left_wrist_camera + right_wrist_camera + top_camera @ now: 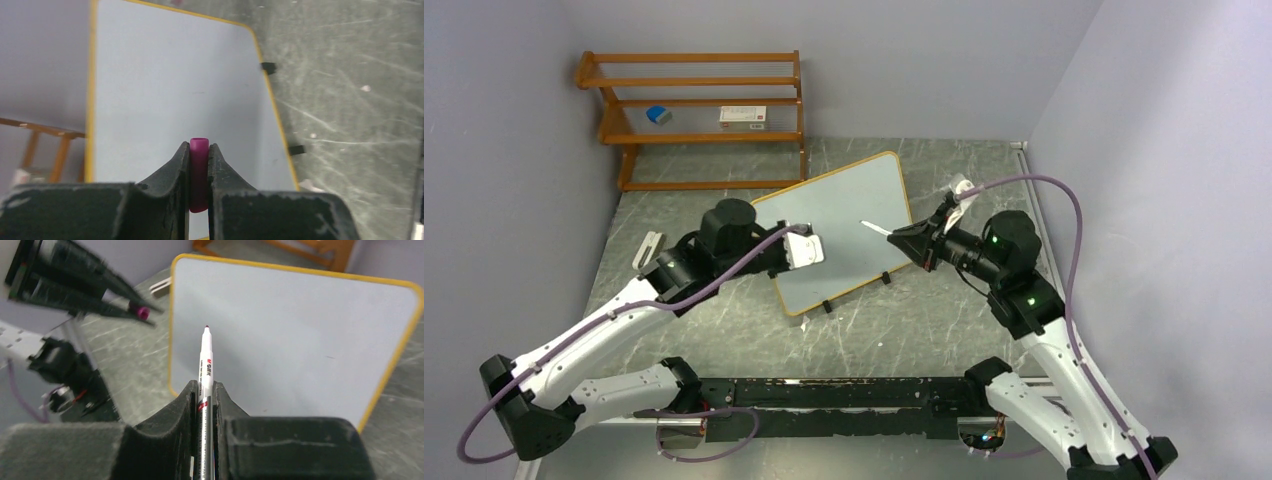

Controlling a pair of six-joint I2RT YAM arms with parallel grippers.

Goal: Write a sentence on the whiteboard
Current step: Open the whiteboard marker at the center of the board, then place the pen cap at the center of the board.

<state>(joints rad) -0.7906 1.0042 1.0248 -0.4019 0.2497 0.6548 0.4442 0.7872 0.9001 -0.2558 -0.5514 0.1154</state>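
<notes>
Whiteboard [844, 215] is blank; right gripper [205, 386] clamps the uncapped marker [205, 352], left gripper [199, 147] pinches its cap [198, 175]; all writing remains.

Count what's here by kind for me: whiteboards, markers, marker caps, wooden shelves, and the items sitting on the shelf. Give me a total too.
whiteboard: 1
marker: 1
marker cap: 1
wooden shelf: 1
items on the shelf: 2, a blue block and a white box
Total: 6
</notes>
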